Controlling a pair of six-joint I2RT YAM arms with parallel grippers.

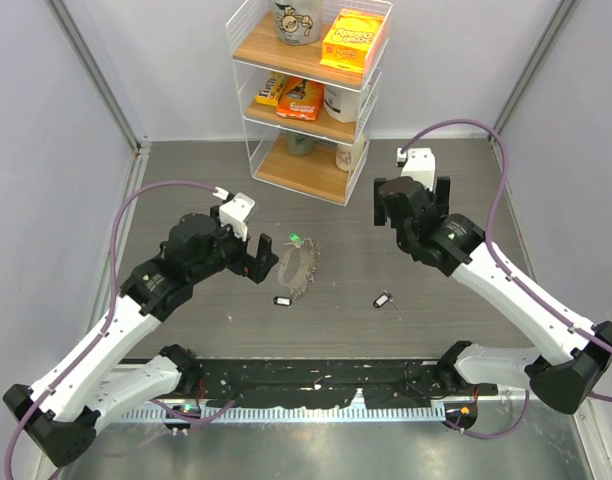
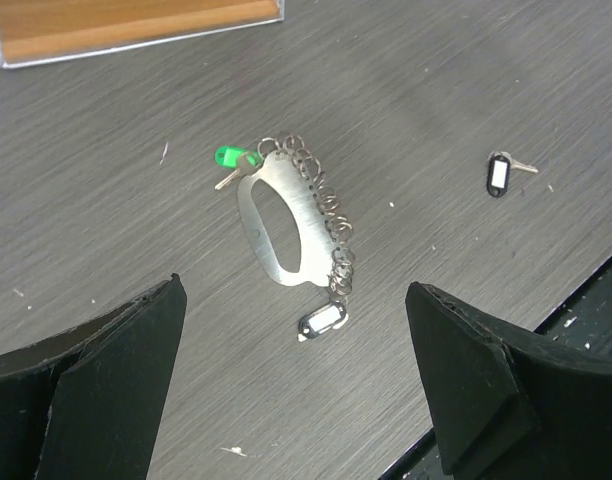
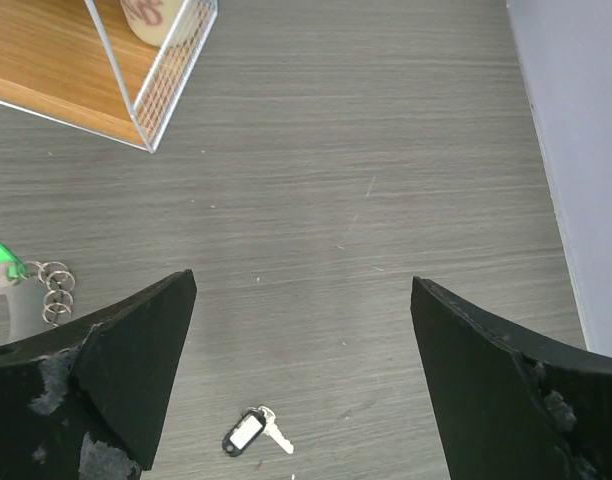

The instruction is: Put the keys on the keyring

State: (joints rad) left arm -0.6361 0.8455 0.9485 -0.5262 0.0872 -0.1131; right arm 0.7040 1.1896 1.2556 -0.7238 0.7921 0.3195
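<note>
The keyring (image 1: 299,265) lies flat mid-table: a silvery oval plate (image 2: 286,225) edged with a chain of small rings, and a bright green piece (image 2: 226,156) at its far end. One key (image 2: 323,321) with a dark tag lies at the chain's near end; whether they touch I cannot tell. The other key (image 1: 383,299) lies apart to the right, also seen as a dark-tagged key (image 3: 248,432) in the right wrist view. My left gripper (image 2: 293,295) hovers open just left of the keyring, empty. My right gripper (image 3: 303,280) is open above bare table, beyond the second key.
A wire shelf rack (image 1: 306,90) with boxes and mugs stands at the back centre; its wooden base (image 2: 136,25) is just beyond the keyring. Grey walls (image 3: 576,150) close in both sides. A dark rail (image 1: 316,385) runs along the near edge.
</note>
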